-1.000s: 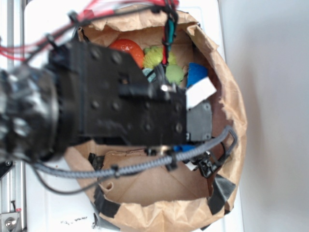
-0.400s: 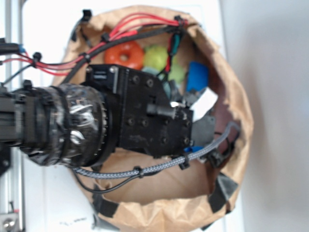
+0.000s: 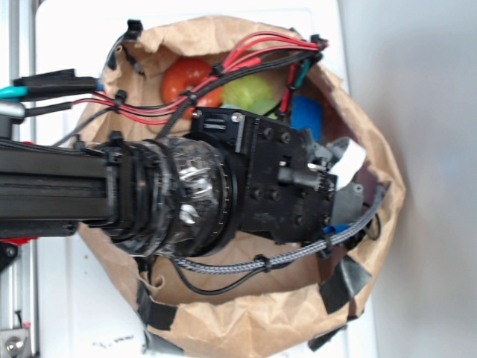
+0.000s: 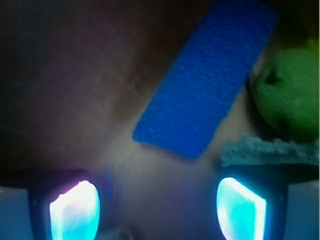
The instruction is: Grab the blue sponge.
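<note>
Jaws stand wide apart and empty on the gripper [image 4: 157,207]; in the wrist view the two glowing fingertips [image 4: 75,210] sit at the lower corners with bare brown paper between them. From there, going by size: the white tabletop [image 3: 74,45] carries a crumpled brown paper bag [image 3: 246,328] lying open, and the black robot arm [image 3: 112,198] reaches in from the left across most of its mouth, trailing red and black cables [image 3: 253,52] and a braided grey one. Compared with a second ago the arm has pushed further right and deeper into the bag, so its taped wrist now covers the middle and the gripper body sits close to the right wall.

Inside, at the far end, lie an orange ring [image 3: 182,78], a yellow-green soft lump [image 3: 250,93] beside it, and the blue sponge [image 3: 305,115] at the right, partly hidden by the gripper in the outside view. The wrist view shows the sponge [image 4: 207,75] whole: a flat rectangle lying on the bag floor, its long axis running diagonally from lower left to upper right, the near end pointing toward the gap between the jaws but above them and untouched. The green lump [image 4: 290,97] is just right of it, and a strip of pale teal terry cloth [image 4: 270,150] lies below that, near the right fingertip.
</note>
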Robot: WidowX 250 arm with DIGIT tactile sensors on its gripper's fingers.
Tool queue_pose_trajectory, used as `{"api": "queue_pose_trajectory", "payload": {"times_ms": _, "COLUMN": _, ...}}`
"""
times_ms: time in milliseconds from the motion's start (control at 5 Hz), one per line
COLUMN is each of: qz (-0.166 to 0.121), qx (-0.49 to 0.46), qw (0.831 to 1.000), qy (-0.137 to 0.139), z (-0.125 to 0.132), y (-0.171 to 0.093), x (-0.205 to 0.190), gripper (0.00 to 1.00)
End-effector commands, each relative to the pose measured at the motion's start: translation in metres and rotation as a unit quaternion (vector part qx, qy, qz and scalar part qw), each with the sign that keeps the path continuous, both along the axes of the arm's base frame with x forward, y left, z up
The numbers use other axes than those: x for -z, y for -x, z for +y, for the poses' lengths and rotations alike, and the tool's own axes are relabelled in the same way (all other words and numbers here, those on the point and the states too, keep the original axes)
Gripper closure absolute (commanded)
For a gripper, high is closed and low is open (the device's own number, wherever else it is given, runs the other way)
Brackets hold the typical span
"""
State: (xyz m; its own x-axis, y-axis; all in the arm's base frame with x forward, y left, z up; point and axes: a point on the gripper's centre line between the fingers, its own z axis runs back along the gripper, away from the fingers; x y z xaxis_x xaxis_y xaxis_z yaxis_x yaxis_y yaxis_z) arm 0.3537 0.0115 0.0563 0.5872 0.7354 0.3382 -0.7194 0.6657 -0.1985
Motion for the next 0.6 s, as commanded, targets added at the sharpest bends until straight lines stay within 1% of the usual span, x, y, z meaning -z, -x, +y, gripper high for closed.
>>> {"api": "queue_pose_trajectory", "payload": {"times_ms": 0, "qz": -0.044, "qx": -0.019, "qw": 0.999, "qy": -0.014, "z": 0.016, "y": -0.0177, "x": -0.0267, "gripper": 0.0}}
{"api": "queue_pose_trajectory", "payload": {"times_ms": 200, "qz": -0.045, "qx": -0.015, "qw": 0.998, "qy": -0.034, "z": 0.0188, "y": -0.0146, "x": -0.0236, "gripper": 0.0}}
{"api": "queue_pose_trajectory", "payload": {"times_ms": 400, "qz": -0.042, "qx": -0.021, "qw": 0.998, "qy": -0.041, "z": 0.0249, "y": -0.0083, "x": -0.0264, "gripper": 0.0}}
